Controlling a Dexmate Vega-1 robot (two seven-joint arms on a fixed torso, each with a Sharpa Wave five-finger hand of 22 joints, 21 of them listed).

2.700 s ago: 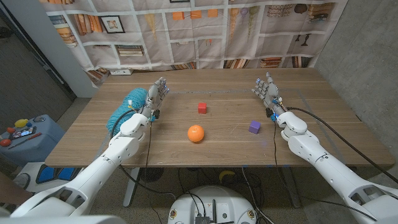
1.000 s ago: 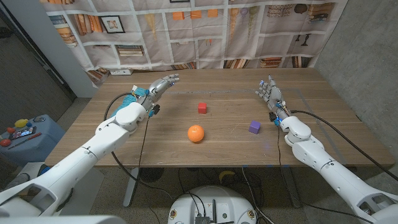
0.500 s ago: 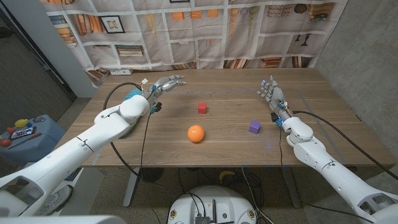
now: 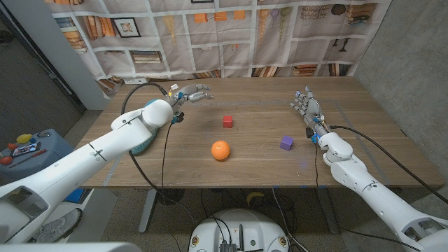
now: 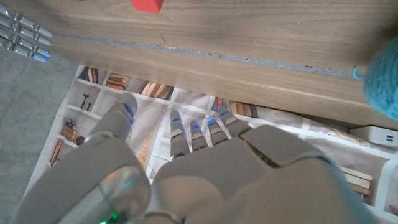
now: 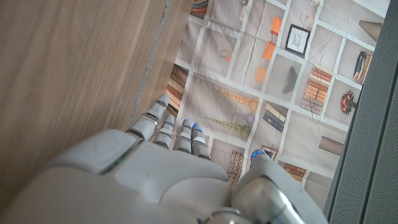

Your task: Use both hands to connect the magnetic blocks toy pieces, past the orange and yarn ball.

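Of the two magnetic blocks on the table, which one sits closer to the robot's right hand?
The purple block: it lies just inside the right hand, right of the orange. The red block sits mid-table, farther away.

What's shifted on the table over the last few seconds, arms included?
The left hand was already raised over the far-left part of the table beside the blue yarn ball and has swung inward and toward the far side, fingers now pointing toward the red block; it holds nothing. The right hand stayed near the right side, open. Red block, purple block and orange have not moved.
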